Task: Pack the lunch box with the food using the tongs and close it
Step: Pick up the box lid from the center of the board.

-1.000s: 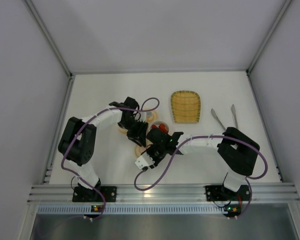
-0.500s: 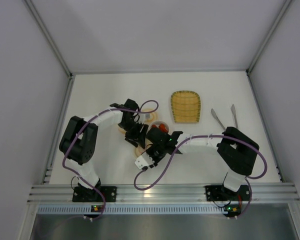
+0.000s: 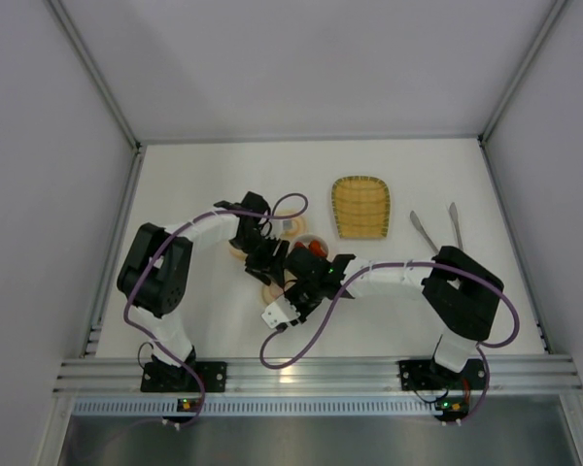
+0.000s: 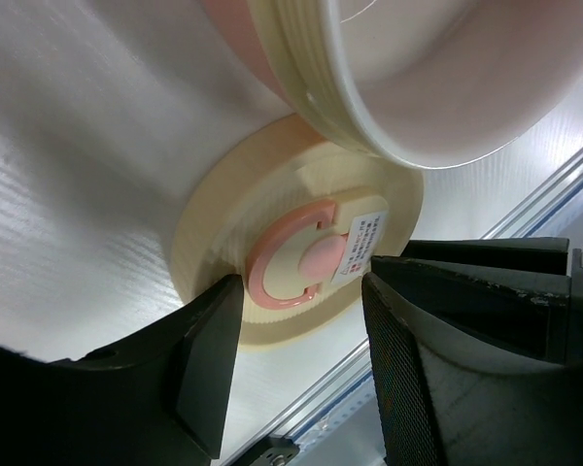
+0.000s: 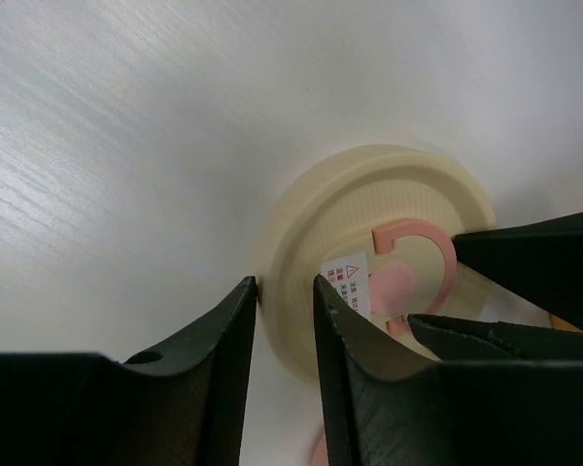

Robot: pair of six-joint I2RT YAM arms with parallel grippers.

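The round cream lid point(image 3: 275, 292) with a pink ring handle point(image 4: 290, 254) lies on the table just in front of the lunch box point(image 3: 312, 249), which holds red food point(image 3: 315, 248). My right gripper point(image 5: 284, 286) is shut on the lid's point(image 5: 369, 209) near rim, one finger outside and one on top. Above the lid, my left gripper point(image 4: 299, 291) stands open, its fingers point(image 5: 525, 254) on either side of the pink handle and apart from it. The box's cream-and-pink wall point(image 4: 408, 87) fills the top of the left wrist view. The silver tongs point(image 3: 435, 229) lie at the far right, untouched.
A woven yellow tray point(image 3: 360, 206) sits behind the box, left of the tongs. Behind and to the left of the box, small cream pieces point(image 3: 238, 250) show partly under the left arm. The frame rail point(image 3: 311, 371) runs along the near edge.
My left gripper has opened and come down around the lid's handle. The right gripper's jaws have closed in on the lid's rim. Both arms have barely shifted.
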